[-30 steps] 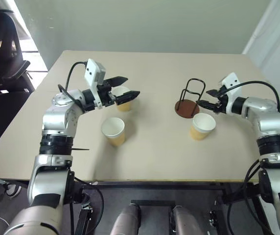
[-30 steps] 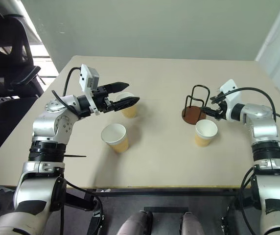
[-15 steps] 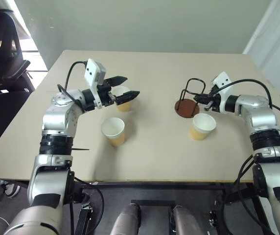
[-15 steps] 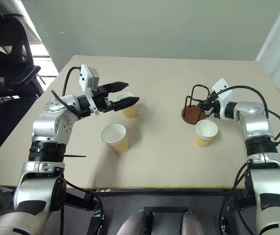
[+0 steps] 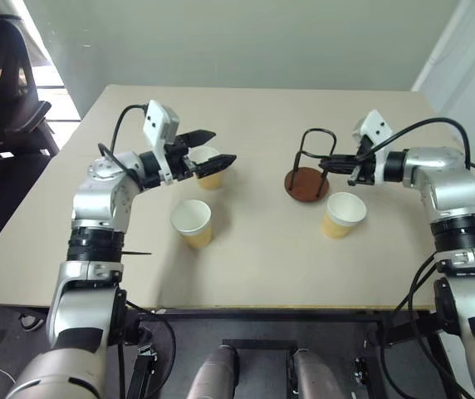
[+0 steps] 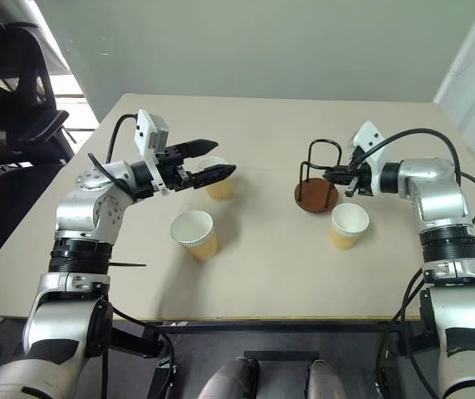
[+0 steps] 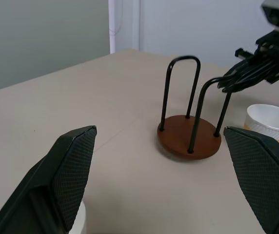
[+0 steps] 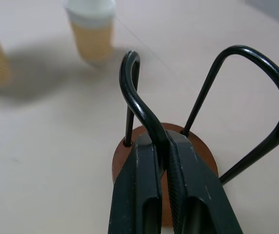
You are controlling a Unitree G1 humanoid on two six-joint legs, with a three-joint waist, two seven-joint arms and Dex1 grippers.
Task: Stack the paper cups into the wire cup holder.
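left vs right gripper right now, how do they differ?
The left gripper is open, its fingers in the air well above the table with no cup between them; the right gripper is shut on a wire loop of the wire cup holder. The left one carries nothing; the right one holds the holder by that loop. Both reach inward over the table, each with two black fingers.

three paper cups [image 5: 192, 222], one wire cup holder [image 5: 306, 176]
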